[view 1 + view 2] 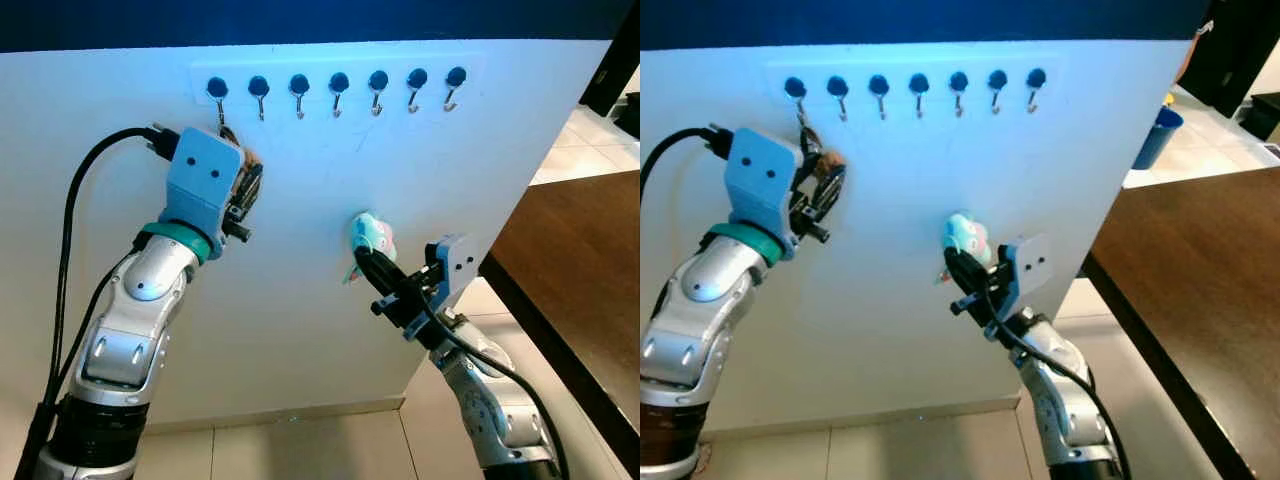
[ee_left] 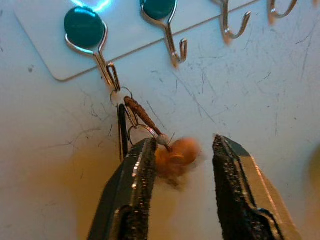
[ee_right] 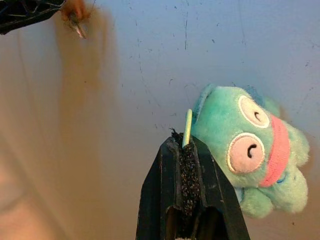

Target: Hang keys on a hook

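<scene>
Now keys (image 2: pixel 142 122) hang on hook (image 2: pixel 107 75) — left gripper (image 2: pixel 182 155) open — right gripper (image 3: pixel 187 150) pinching plush (image 3: pixel 247 150)

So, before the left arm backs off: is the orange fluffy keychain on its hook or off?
On. The orange fluffy keychain hangs by its ring from the leftmost hook; the left gripper is open around it.

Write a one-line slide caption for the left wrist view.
Open left claw flanks an orange pom-pom on a key ring already hanging from the end hook.

Hooks (image 2: pixel 172 40): bright wire metal. Wall (image 2: pixel 260 100): matt, scratched. Pom-pom (image 2: pixel 175 157): fuzzy fibre. Toy (image 3: pixel 245 150): soft plush. Finger pads (image 2: pixel 227 190): rough, gritty.
</scene>
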Tool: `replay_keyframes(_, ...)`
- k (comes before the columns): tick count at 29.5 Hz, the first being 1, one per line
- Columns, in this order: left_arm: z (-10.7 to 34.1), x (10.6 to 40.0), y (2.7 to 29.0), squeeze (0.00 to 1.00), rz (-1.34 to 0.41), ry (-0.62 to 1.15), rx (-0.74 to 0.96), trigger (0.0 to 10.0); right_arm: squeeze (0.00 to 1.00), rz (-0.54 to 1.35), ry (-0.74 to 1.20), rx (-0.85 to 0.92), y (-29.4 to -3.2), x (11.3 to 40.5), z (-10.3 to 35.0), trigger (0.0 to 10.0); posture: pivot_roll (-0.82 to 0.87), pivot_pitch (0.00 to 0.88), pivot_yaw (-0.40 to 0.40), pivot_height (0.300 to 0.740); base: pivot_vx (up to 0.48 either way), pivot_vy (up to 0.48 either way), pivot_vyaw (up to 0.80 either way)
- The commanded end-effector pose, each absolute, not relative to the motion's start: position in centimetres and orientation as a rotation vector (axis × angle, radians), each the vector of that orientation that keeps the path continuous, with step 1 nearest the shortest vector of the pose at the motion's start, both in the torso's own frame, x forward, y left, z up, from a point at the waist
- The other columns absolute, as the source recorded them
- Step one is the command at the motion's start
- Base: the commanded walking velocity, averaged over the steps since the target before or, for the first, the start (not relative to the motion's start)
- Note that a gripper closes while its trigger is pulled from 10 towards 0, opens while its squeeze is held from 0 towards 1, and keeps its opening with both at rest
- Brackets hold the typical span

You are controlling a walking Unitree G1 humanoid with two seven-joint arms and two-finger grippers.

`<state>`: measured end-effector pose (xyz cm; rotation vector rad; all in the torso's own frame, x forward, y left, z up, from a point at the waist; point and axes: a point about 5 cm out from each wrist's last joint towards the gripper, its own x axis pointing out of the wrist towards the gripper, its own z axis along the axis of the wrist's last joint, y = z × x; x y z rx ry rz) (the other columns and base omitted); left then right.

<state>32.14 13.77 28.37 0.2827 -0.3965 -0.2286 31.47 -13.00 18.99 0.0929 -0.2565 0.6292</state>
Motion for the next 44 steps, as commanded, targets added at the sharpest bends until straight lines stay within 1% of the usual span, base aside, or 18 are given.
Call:
replay_keyframes(1, 27.1, 32.0, 14.3, 0.00, -0.225, -0.342, 0.263, 10.0, 0.00, 0.627, -0.262, 0.099, -13.2, 31.4, 19.1, 10.0, 0.03, 0.096, 0.103, 0.740, 0.000, 0.000, 0.00)
replay_keyframes(9, 25.0, 30.0, 15.8, 0.00, -0.217, -0.277, 0.277, 10.0, 0.00, 0.664, -0.286, 0.109, -12.9, 31.2, 19.8, 10.0, 0.04, 0.099, 0.095, 0.740, 0.000, 0.000, 0.00)
replay_keyframes(15, 23.6, 29.5, 16.7, 0.00, -0.167, -0.225, 0.291, 10.0, 0.00, 0.804, -0.372, 0.109, -11.1, 30.7, 22.7, 10.0, 0.05, 0.100, 0.089, 0.740, 0.000, 0.000, 0.00)
replay_keyframes(19, 23.1, 29.6, 16.1, 0.00, -0.193, -0.202, 0.225, 10.0, 0.00, 0.859, -0.403, 0.099, -10.0, 30.7, 23.6, 10.0, 0.05, 0.104, 0.084, 0.740, 0.000, 0.000, 0.00)
replay_keyframes(22, 23.0, 29.6, 16.0, 0.00, -0.183, -0.203, 0.229, 10.0, 0.00, 0.870, -0.421, 0.095, -9.5, 30.8, 24.0, 10.0, 0.05, 0.104, 0.083, 0.740, 0.000, 0.000, 0.00)
replay_keyframes(26, 23.3, 29.9, 15.2, 0.00, -0.187, -0.229, 0.228, 10.0, 0.00, 0.883, -0.477, 0.129, -7.7, 31.7, 25.8, 10.0, 0.05, 0.113, 0.081, 0.740, 0.000, 0.000, 0.00)
replay_keyframes(27, 23.3, 29.9, 15.2, 0.00, -0.187, -0.229, 0.228, 10.0, 0.00, 0.883, -0.477, 0.129, -7.7, 31.7, 25.8, 10.0, 0.05, 0.113, 0.081, 0.740, 0.000, 0.000, 0.00)
replay_keyframes(30, 23.7, 30.1, 14.7, 0.00, -0.187, -0.250, 0.225, 10.0, 0.00, 0.905, -0.513, 0.155, -6.6, 31.9, 26.7, 10.0, 0.05, 0.117, 0.080, 0.740, 0.000, 0.000, 0.00)
replay_keyframes(34, 24.3, 29.9, 14.5, 0.00, -0.184, -0.285, 0.228, 10.0, 0.00, 0.941, -0.504, 0.192, -5.7, 31.8, 26.9, 10.0, 0.06, 0.127, 0.075, 0.740, 0.000, 0.000, 0.00)
replay_keyframes(37, 25.0, 29.5, 14.4, 0.00, -0.202, -0.326, 0.221, 10.0, 0.00, 0.982, -0.475, 0.171, -5.5, 31.3, 26.4, 10.0, 0.06, 0.130, 0.073, 0.740, 0.000, 0.000, 0.00)
replay_keyframes(39, 26.1, 28.6, 14.2, 0.00, -0.289, -0.381, 0.199, 10.0, 0.00, 0.993, -0.439, 0.095, -6.4, 30.7, 25.0, 10.0, 0.06, 0.130, 0.073, 0.740, 0.000, 0.000, 0.00)
replay_keyframes(40, 26.1, 28.6, 14.2, 0.00, -0.289, -0.381, 0.199, 10.0, 0.00, 0.993, -0.439, 0.095, -6.4, 30.7, 25.0, 10.0, 0.06, 0.130, 0.073, 0.740, 0.000, 0.000, 0.00)
replay_keyframes(41, 26.9, 27.7, 14.0, 0.00, -0.386, -0.406, 0.199, 10.0, 0.00, 0.938, -0.408, -0.011, -7.6, 30.7, 23.9, 10.0, 0.05, 0.140, 0.079, 0.740, 0.000, 0.000, 0.00)
replay_keyframes(42, 26.9, 27.7, 14.0, 0.00, -0.386, -0.406, 0.199, 10.0, 0.00, 0.938, -0.408, -0.011, -7.6, 30.7, 23.9, 10.0, 0.05, 0.140, 0.079, 0.740, 0.000, 0.000, 0.00)
replay_keyframes(43, 27.2, 27.2, 13.9, 0.00, -0.431, -0.411, 0.213, 10.0, 0.00, 0.899, -0.391, -0.082, -8.3, 30.8, 23.2, 10.0, 0.05, 0.140, 0.079, 0.740, 0.000, 0.000, 0.00)
replay_keyframes(44, 27.2, 27.2, 13.9, 0.00, -0.431, -0.411, 0.213, 10.0, 0.00, 0.899, -0.391, -0.082, -8.3, 30.8, 23.2, 10.0, 0.05, 0.140, 0.079, 0.740, 0.000, 0.000, 0.00)
